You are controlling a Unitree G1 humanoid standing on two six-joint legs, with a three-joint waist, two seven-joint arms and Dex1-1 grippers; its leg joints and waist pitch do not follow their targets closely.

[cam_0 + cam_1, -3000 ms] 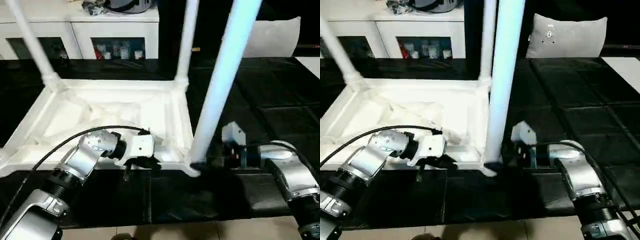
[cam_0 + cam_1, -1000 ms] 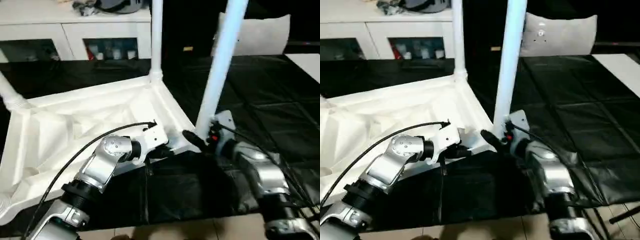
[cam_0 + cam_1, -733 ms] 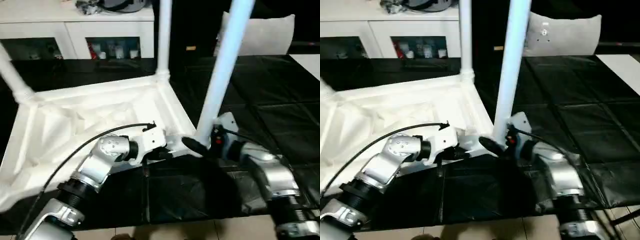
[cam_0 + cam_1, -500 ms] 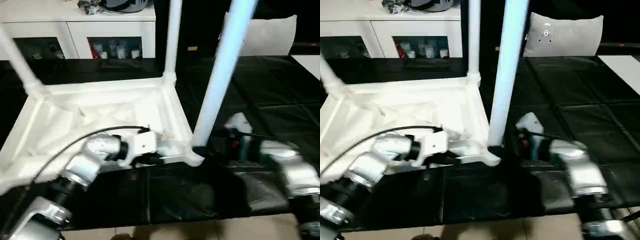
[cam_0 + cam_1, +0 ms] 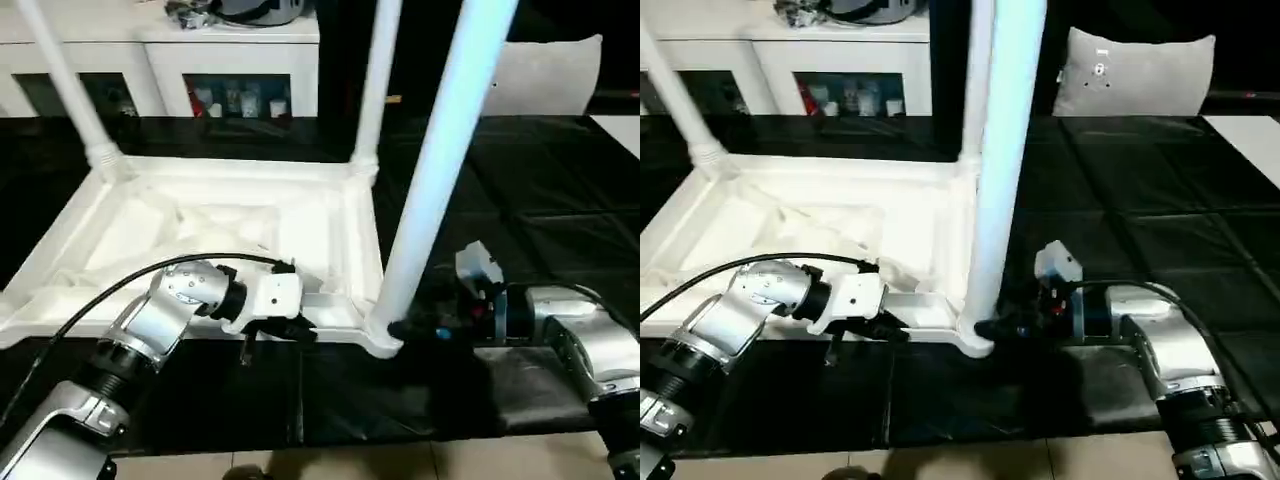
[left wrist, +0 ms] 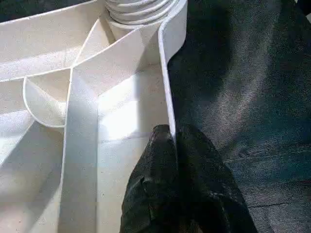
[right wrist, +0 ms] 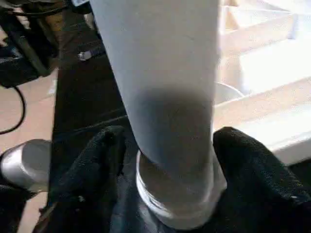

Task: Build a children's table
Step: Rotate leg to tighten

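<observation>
while the children's table (image 5: 230, 225) lies upside down on the black mat (image 5: 540, 220), ribbed underside up, assembly looks well along — judged from this moment only.

- legs: three counted standing in corner sockets — far left leg (image 5: 70, 85), far right leg (image 5: 372, 85), near right leg (image 5: 440, 170). the near left corner is cut off at the frame edge; a fourth leg cannot be confirmed.
- left gripper (image 6: 170, 141): fingers pinched together on the tabletop's near rim (image 6: 167, 97).
- right gripper (image 7: 170, 194): fingers spread either side of the near right leg's base, close against it; firm clamping cannot be told.
- remaining, likely: seat legs, turn table upright.
- white cabinet (image 5: 230, 60): one, beyond.
</observation>
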